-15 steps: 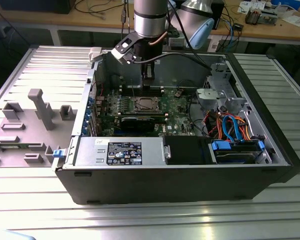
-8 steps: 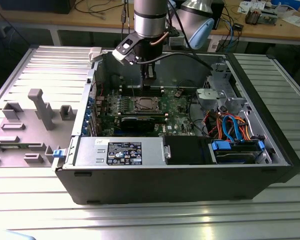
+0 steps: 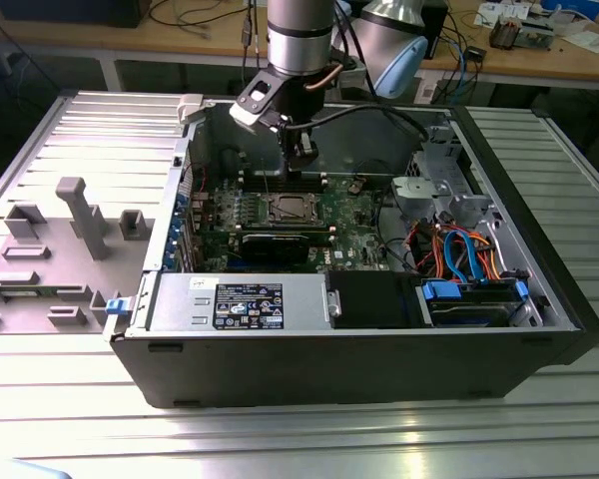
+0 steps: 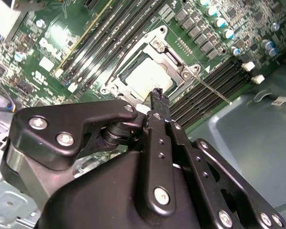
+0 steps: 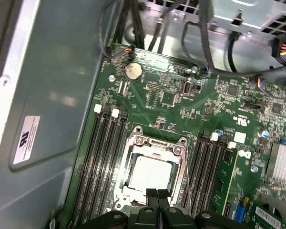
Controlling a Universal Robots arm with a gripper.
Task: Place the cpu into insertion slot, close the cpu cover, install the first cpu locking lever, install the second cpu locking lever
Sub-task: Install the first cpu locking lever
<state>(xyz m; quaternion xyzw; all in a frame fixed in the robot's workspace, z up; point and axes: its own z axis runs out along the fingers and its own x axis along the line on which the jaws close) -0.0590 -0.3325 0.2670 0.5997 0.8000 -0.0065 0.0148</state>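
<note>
The gripper [image 5: 157, 194], fingers pressed together and nothing held, is hung just above the cpu [image 5: 151, 173], already laid in its slot under the lowered cpu cover [image 5: 156, 142]; the thin locking lever [image 4: 214, 90] seems not yet hooked down, so a careful push is called for.

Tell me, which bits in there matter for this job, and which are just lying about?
For the job: cpu, cpu cover, locking lever, gripper.
Just there: coin battery, memory slots, cables, labelled power box.
</note>
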